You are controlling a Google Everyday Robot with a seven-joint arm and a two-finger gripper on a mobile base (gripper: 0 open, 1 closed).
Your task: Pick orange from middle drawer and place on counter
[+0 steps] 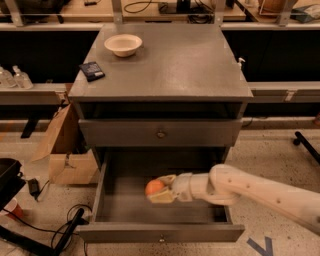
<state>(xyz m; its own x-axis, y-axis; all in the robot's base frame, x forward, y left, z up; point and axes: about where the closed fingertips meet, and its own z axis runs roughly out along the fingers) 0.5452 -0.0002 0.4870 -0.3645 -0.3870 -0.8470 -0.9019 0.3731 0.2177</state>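
The grey drawer cabinet (235,117) fills the middle of the view, standing on a speckled floor (280,150) in front of a light tan workbench (60,9) with cables lying on it. The cabinet's flat dark grey top, the desk (175,65), is seen from above and in front. The robot's cream-coloured arm (255,189) comes in from the lower right edge and reaches leftward into the cabinet.

The middle drawer (200,233) is pulled well out toward the camera, so its deep box and dark floor are open to view. Its front panel is nearest the camera and carries a small knob at its centre. Above it, another drawer front (120,132) sits closed with a round metal knob (160,134) in the middle.

To the left of the cabinet, an open cardboard box (62,150) rests on the floor, just beside the cabinet's side. On the desk, a cream-white bowl (123,44) stands near the back left corner. A small dark flat object (92,70) lies closer to the left front edge, well apart from the bowl.

The tool (155,189) is inside the middle drawer, left of centre. Its two pale fingers (168,179) are clasped on the orange (152,186), one on the far side of the fruit and one on the near side. The orange is therefore within the drawer box, held at the tip of the tool. Whether it touches the drawer floor cannot be told.
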